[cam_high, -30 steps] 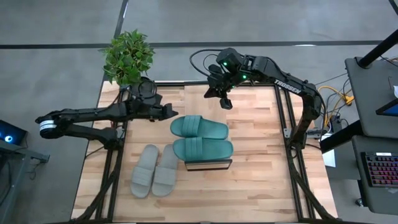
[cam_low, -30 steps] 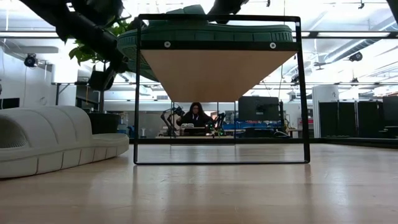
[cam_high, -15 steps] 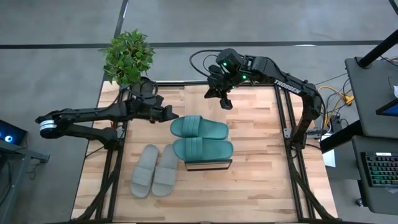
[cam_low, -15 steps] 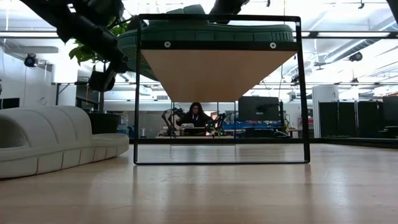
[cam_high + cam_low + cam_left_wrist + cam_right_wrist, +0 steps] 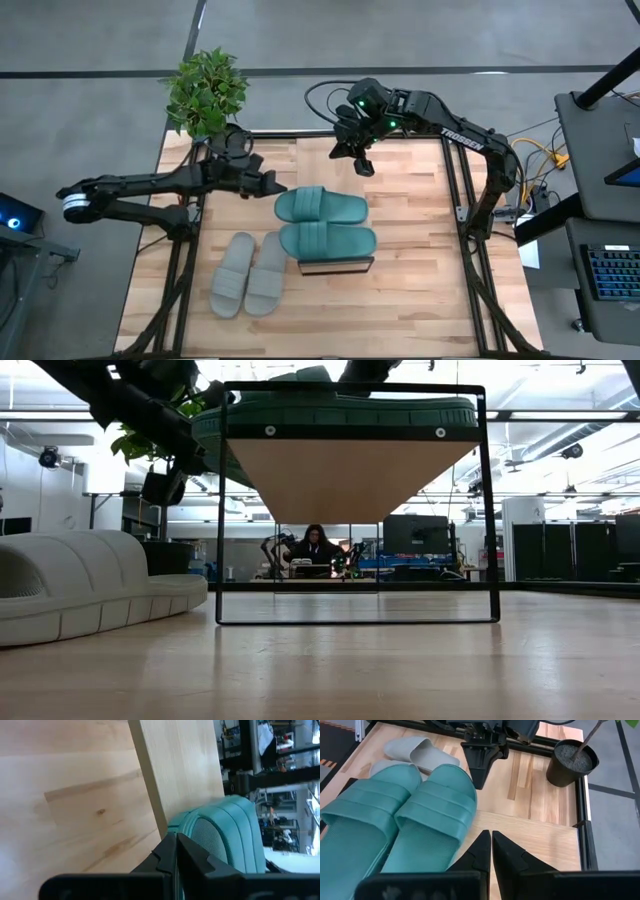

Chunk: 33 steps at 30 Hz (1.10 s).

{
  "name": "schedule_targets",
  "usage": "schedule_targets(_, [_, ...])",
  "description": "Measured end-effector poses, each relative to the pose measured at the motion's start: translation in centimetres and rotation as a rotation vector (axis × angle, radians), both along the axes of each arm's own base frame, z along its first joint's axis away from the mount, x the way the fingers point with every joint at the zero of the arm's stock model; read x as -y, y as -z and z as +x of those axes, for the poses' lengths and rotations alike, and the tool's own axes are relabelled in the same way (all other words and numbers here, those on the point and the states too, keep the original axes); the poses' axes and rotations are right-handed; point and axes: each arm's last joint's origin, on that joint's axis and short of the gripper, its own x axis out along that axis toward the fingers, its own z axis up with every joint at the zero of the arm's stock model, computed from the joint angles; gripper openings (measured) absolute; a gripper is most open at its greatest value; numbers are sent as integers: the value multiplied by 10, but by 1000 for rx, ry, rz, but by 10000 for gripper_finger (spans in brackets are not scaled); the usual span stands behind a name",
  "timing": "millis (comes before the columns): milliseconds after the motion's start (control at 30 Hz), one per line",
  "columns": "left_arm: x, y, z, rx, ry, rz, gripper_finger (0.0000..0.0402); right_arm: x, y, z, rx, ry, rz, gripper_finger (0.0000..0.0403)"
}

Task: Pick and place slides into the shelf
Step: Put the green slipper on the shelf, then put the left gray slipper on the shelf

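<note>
Two teal slides (image 5: 325,224) lie side by side, soles down, on the shelf (image 5: 335,265), whose plank top also shows in the low view (image 5: 350,470). Two grey slides (image 5: 250,275) lie flat on the table to the shelf's left. My left gripper (image 5: 278,186) is shut, at the left end of the far teal slide (image 5: 437,802). My right gripper (image 5: 362,165) is shut and hangs over the bare far part of the shelf's top, with nothing in it. My left gripper meets the far teal slide's rim (image 5: 181,822) at its left end with its shut fingertips (image 5: 479,782). The fingers come slanting down from the table's left. The slide lies flat on the shelf's top.
A potted plant (image 5: 207,92) stands at the table's far left corner, just behind my left arm. Bare tabletop lies to the right of the shelf and near the front edge. A person (image 5: 315,545) sits in the room far beyond the table.
My left gripper has turned a little at the wrist, toward the far teal slide's left end, staying shut and in place.
</note>
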Motion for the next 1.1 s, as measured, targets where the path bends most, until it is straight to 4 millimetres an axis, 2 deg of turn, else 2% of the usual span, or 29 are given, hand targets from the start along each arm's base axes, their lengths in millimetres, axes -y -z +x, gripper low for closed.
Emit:
schedule_targets(167, [4, -8, -5, 46, 96, 23, 0, 0, 0, 0, 0, 0, 0, 9])
schedule_targets(567, [11, -32, -25, 172, 140, 161, 0, 0, 0, 0, 2, 2, -2, 8])
schedule_targets(767, [16, -67, -38, 449, 142, 344, 0, 0, -2, 0, 7, 15, 10, 8])
schedule_targets(900, [19, -93, -47, 681, 123, 471, 2, -5, -10, -3, 38, 25, 21, 8])
schedule_targets(1100, [25, -117, -55, 938, 210, 603, 51, -24, -27, -13, 80, 27, 60, 8])
